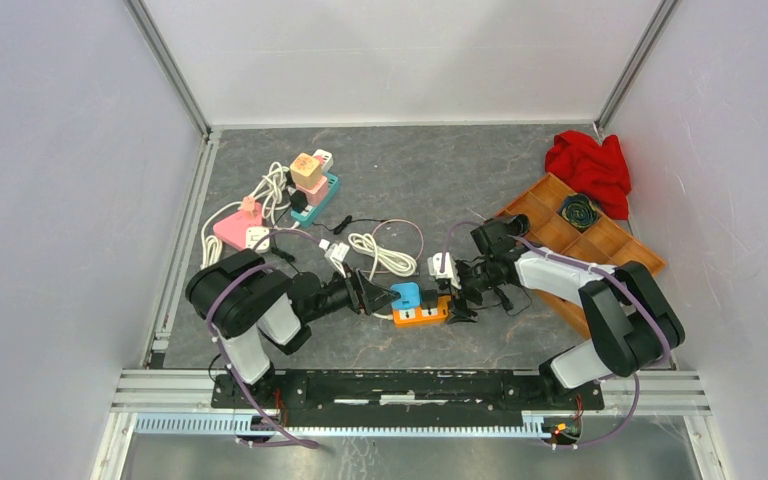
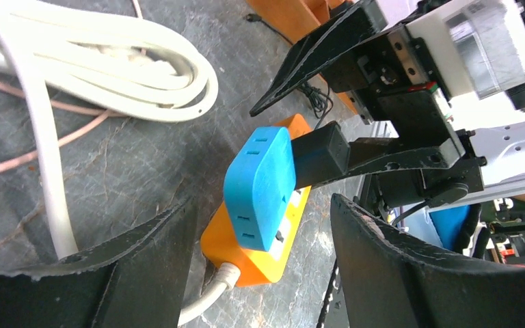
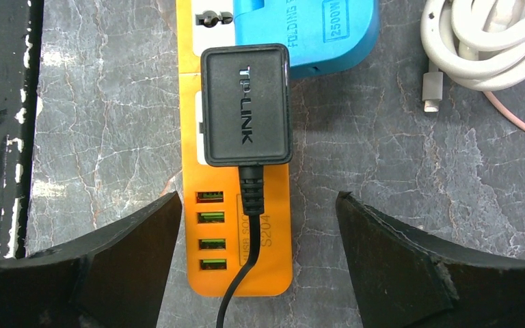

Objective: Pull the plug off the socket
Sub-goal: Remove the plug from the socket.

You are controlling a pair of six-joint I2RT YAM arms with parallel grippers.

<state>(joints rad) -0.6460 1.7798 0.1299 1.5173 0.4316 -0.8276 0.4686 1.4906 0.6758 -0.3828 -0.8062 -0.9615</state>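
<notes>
An orange power strip [image 1: 422, 315] lies on the grey table between my two grippers. A black TP-LINK plug [image 3: 246, 102] sits in its socket, cable trailing back over the USB ports. A blue adapter [image 3: 307, 34] is plugged in beside it. My right gripper [image 3: 258, 198] is open, its fingers on either side of the strip [image 3: 239, 260], tips level with the plug's cable neck. My left gripper [image 2: 263, 205] is open around the strip's [image 2: 246, 263] other end, the blue adapter [image 2: 260, 184] between its fingers. The black plug [image 2: 321, 154] shows behind the adapter.
A coiled white cable [image 1: 380, 250] lies just behind the strip, and also shows in the left wrist view [image 2: 109, 61]. A pink socket [image 1: 235, 225] and a teal strip with adapters [image 1: 312, 190] sit at the back left. A wooden tray [image 1: 585, 235] and red cloth [image 1: 590, 165] are on the right.
</notes>
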